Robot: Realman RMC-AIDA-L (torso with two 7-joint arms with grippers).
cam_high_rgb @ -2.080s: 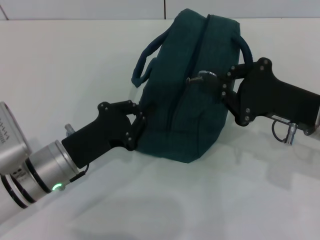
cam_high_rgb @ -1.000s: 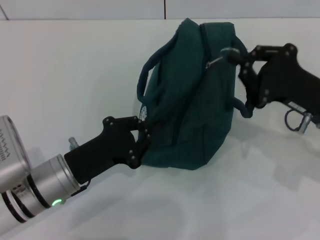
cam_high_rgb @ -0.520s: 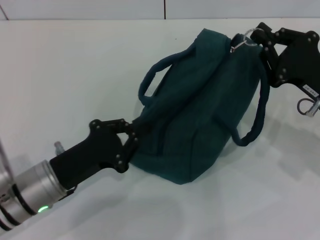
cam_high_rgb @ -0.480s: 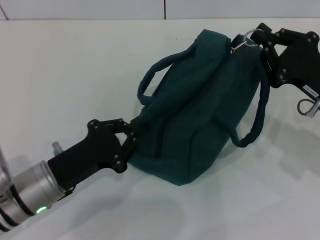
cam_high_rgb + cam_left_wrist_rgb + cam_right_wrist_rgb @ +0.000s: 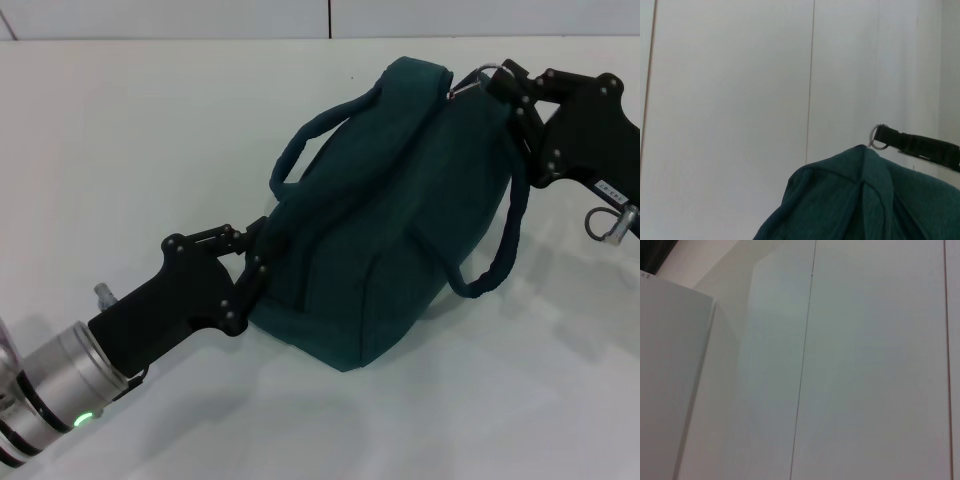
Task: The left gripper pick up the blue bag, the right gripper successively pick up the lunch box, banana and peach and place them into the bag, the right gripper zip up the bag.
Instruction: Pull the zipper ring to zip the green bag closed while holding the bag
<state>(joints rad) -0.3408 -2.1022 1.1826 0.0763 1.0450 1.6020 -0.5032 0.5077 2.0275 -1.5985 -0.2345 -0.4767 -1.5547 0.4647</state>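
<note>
the blue bag lies tilted on the white worktop, its long axis running from the near-left end up to the far-right end. the left hand is clamped on the near end; the right hand pinches the zipper ring. since half a second ago the bag has slid slightly left.

One blue bag with two handles, one metal ring pull, and two grippers: left gripper, right gripper
</note>
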